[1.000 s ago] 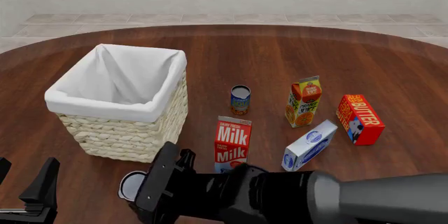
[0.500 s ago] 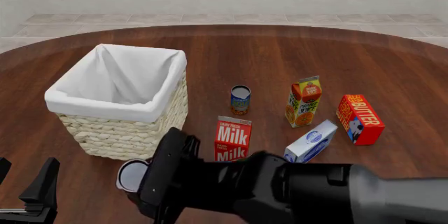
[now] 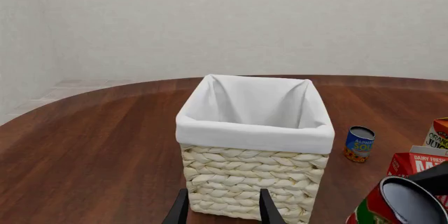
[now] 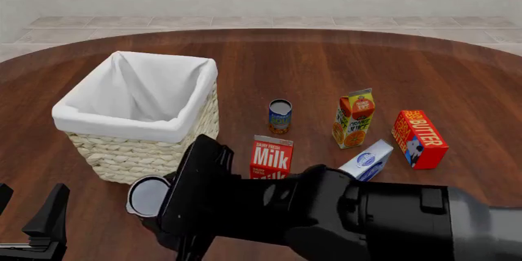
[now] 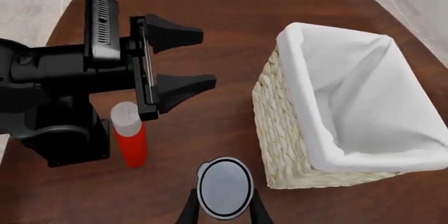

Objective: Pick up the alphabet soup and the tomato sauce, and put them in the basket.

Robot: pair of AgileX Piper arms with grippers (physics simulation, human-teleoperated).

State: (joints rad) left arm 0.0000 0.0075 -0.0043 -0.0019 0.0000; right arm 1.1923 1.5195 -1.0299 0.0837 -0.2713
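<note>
Right wrist view shows the right gripper (image 5: pixel 224 208) clamped on the tomato sauce (image 5: pixel 225 187), held just beside the basket (image 5: pixel 294 129), presumably for lifting over the rim (its white liner holds nothing); the alphabet soup (image 4: pixel 280 116) stands apart on the table, and the left gripper (image 5: pixel 175 59) waits with fingers apart

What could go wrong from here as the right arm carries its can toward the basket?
The right gripper holds the tomato sauce can low beside the basket, below its rim; moving across without rising more may knock the wicker wall. The grip covers only the can's upper part, so it might tilt or slip. The open left gripper sits nearby.
</note>
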